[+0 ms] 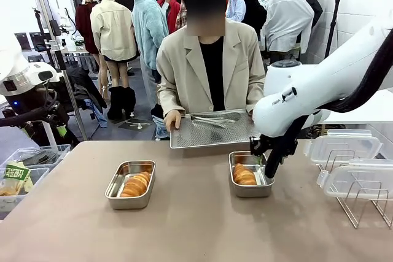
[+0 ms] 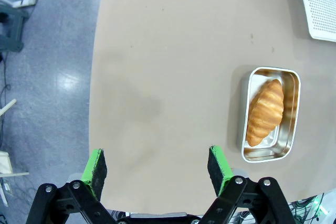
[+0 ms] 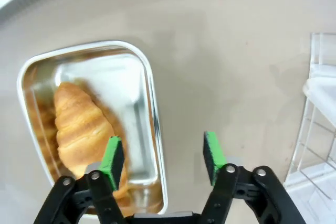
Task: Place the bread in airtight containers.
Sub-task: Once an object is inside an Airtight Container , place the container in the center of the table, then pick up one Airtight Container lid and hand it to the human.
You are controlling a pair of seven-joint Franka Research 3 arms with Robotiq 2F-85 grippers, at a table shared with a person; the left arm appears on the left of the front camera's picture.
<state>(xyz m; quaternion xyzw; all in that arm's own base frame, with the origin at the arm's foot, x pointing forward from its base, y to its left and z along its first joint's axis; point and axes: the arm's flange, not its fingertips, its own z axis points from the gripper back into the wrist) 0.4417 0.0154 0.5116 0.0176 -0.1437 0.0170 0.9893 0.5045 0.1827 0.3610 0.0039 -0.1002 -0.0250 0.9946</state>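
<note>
Left container (image 1: pixel 115 188) holds a roll (image 1: pixel 136 184), right container (image 1: pixel 252 191) another roll (image 1: pixel 244 175); left, right jaws wide.

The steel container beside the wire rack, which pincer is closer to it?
Right. The right pincer hangs open over the rim of that container, close by its bread. The left pincer, open, is over bare table beside the other container, farther off.

Bright, even light — right-wrist blur
</note>
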